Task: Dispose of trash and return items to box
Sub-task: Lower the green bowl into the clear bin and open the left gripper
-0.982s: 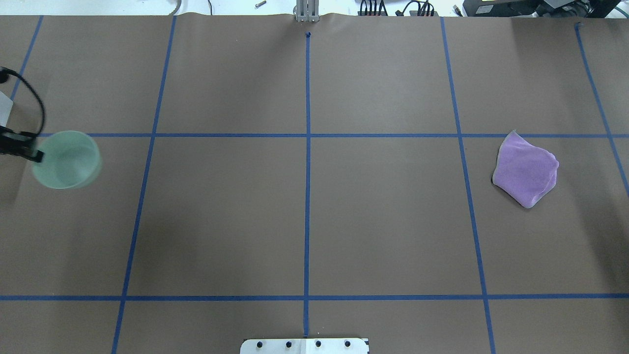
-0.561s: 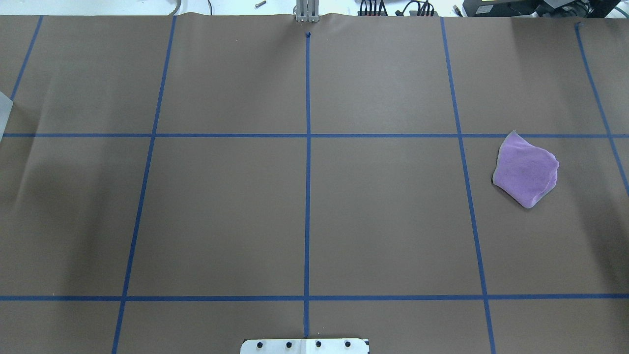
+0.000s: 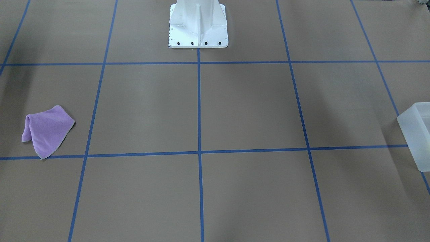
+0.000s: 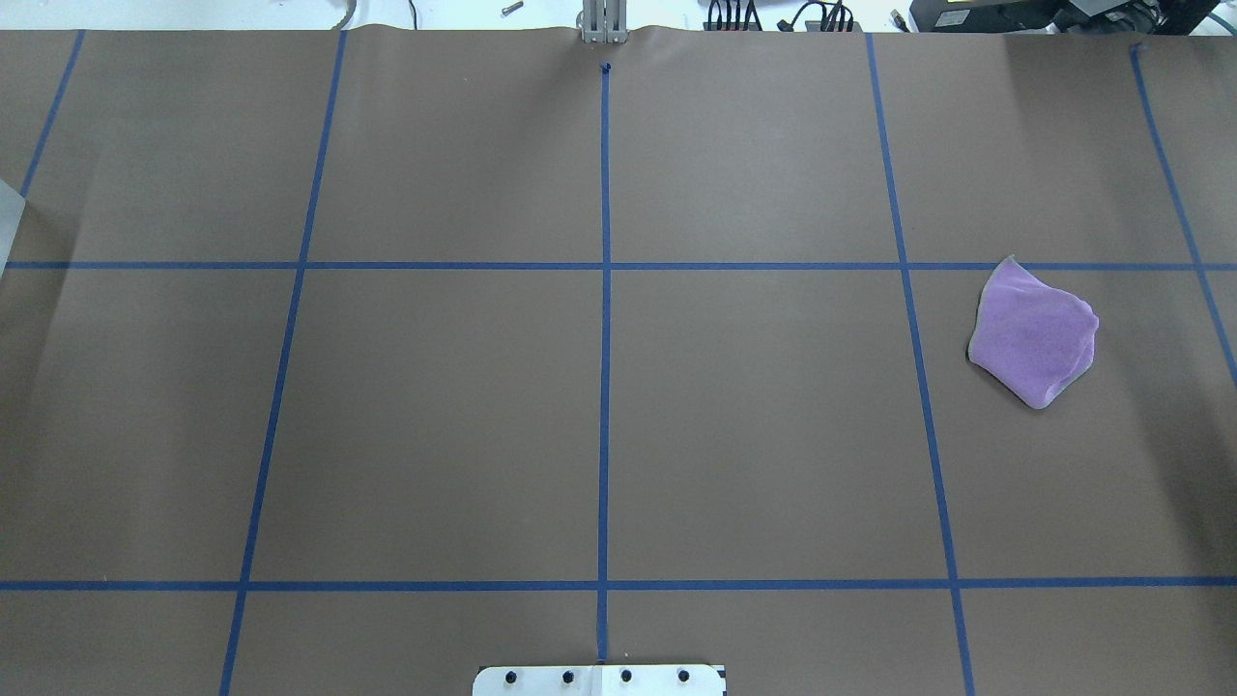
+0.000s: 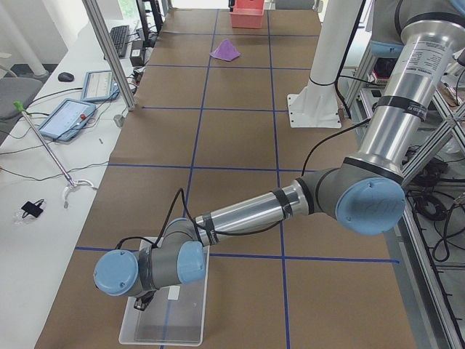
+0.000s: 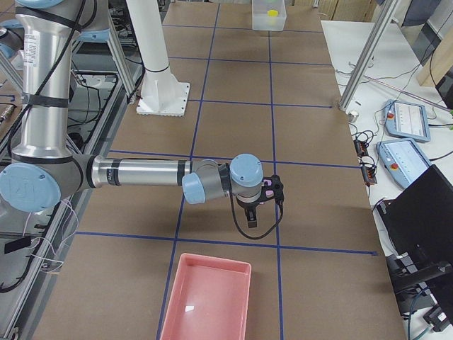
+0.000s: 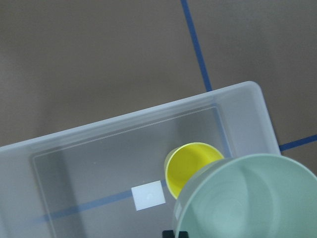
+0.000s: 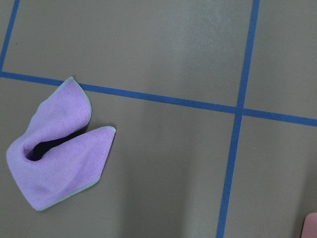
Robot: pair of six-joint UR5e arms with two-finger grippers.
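Note:
In the left wrist view the mint-green bowl hangs close under the camera, above the frosted-white box. It covers part of the yellow cup, which stands inside the box. A black bit of the fingers shows at the bowl's rim. My left gripper is over the box, shut on the bowl. My right gripper hovers over the table near a purple cloth; it is open. The box also shows in the front view.
The purple cloth lies crumpled on the table's right side, also in the front view. A pink tray sits at the table's right end. The robot's white base stands at mid-table. Blue tape lines cross the brown paper.
My left gripper has carried the bowl leftward out of the overhead view. The purple cloth has not moved.

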